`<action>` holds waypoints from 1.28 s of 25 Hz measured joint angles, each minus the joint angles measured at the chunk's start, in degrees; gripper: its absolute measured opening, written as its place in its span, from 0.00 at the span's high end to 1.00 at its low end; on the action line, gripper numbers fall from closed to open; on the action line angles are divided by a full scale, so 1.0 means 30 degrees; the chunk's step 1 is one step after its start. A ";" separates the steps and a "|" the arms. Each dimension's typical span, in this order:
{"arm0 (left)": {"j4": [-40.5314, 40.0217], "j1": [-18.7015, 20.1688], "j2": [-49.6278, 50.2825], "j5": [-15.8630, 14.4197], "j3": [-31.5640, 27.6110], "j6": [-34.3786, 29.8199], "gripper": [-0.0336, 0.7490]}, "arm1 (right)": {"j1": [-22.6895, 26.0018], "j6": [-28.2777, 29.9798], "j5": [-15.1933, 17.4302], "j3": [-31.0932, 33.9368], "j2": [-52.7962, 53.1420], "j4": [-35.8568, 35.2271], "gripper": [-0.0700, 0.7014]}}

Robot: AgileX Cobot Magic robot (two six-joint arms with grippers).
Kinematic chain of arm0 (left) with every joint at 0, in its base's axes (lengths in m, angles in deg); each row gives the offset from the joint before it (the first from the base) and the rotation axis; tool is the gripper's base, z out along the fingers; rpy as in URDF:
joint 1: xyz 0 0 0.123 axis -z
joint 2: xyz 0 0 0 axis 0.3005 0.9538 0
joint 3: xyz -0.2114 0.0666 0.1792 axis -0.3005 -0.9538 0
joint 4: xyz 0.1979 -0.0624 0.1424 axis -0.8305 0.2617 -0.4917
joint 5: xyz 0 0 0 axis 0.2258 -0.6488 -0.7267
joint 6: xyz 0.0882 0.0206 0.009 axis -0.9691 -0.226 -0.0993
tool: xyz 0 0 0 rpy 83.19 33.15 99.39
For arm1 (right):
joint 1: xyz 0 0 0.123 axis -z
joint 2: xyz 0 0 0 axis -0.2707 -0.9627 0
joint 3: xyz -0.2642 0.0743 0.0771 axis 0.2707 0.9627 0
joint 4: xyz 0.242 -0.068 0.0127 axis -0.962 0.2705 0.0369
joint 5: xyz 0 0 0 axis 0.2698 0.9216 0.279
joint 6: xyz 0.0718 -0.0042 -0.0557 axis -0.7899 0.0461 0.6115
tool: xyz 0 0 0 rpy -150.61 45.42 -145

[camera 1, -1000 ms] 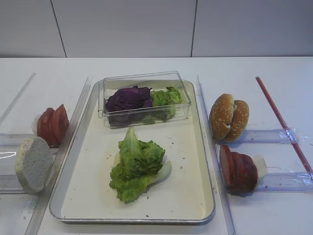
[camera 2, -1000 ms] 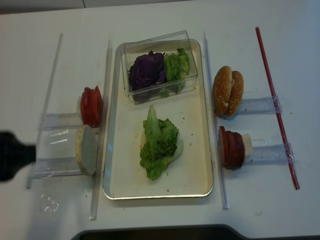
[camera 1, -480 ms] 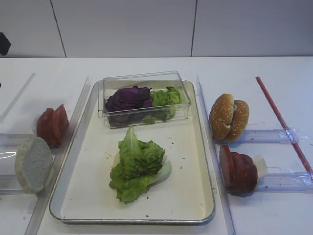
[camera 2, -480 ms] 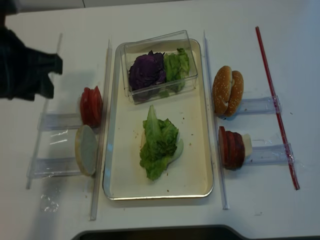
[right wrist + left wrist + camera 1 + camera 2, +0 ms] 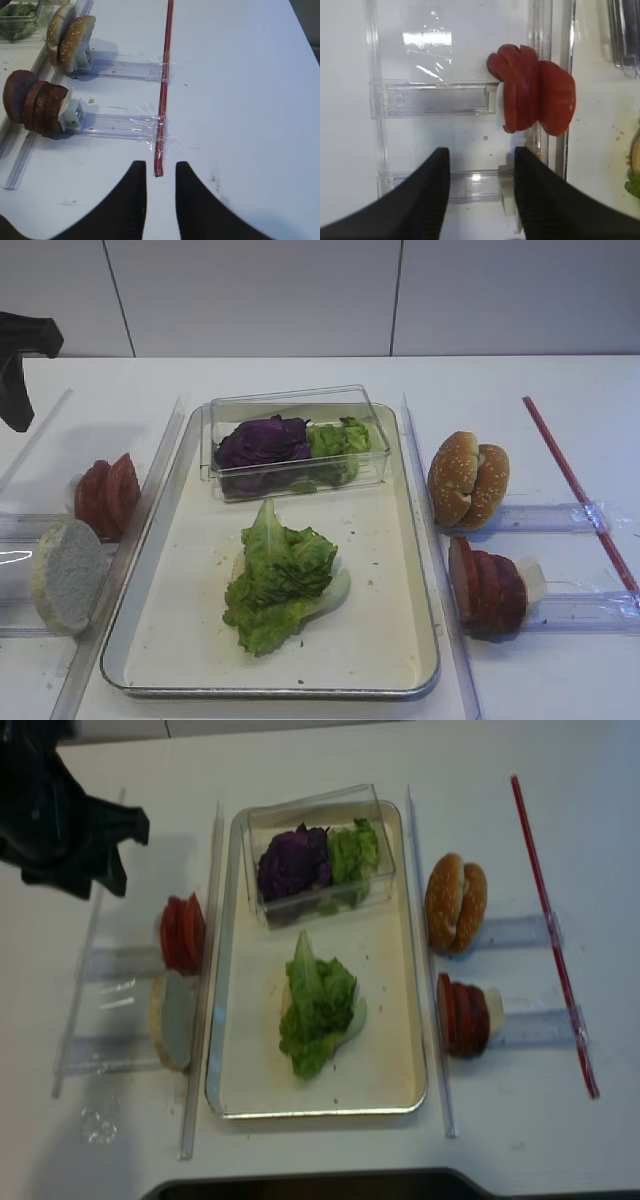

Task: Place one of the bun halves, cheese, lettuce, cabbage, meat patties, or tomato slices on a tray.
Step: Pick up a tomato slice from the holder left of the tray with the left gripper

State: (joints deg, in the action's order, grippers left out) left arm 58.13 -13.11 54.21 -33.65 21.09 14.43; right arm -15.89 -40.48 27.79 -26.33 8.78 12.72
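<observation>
The lettuce lies in the middle of the tray. Tomato slices stand on edge in a clear holder left of the tray. My left gripper hovers open and empty just short of them; its arm shows at the far left. Bun halves and meat patties stand right of the tray. Purple cabbage sits in a clear box. My right gripper is open over bare table.
A pale round slice stands in the near-left holder. The clear box takes up the tray's far end. A red strip is taped along the table at the right. Clear rails flank the tray.
My left arm has swung from the near left edge to the far left, above the tomato slices. Nothing on the table has moved.
</observation>
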 joint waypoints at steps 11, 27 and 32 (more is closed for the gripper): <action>0.0772 0.0769 0.0111 0.0000 0.0203 -0.0381 0.58 | 0.0000 0.0000 0.0000 0.0000 0.0000 0.0000 0.68; 0.0502 0.3157 0.3703 0.0128 0.1688 0.0842 0.58 | 0.0000 0.0000 0.0000 0.0000 0.0000 0.0000 0.68; 0.0502 0.3157 0.4225 0.0128 0.1775 0.0924 0.58 | 0.0000 0.0000 0.0000 0.0000 0.0000 0.0000 0.68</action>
State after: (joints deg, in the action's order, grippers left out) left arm 59.64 -3.64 66.88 -33.27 26.42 17.21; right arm -15.89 -40.48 27.79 -26.33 8.78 12.72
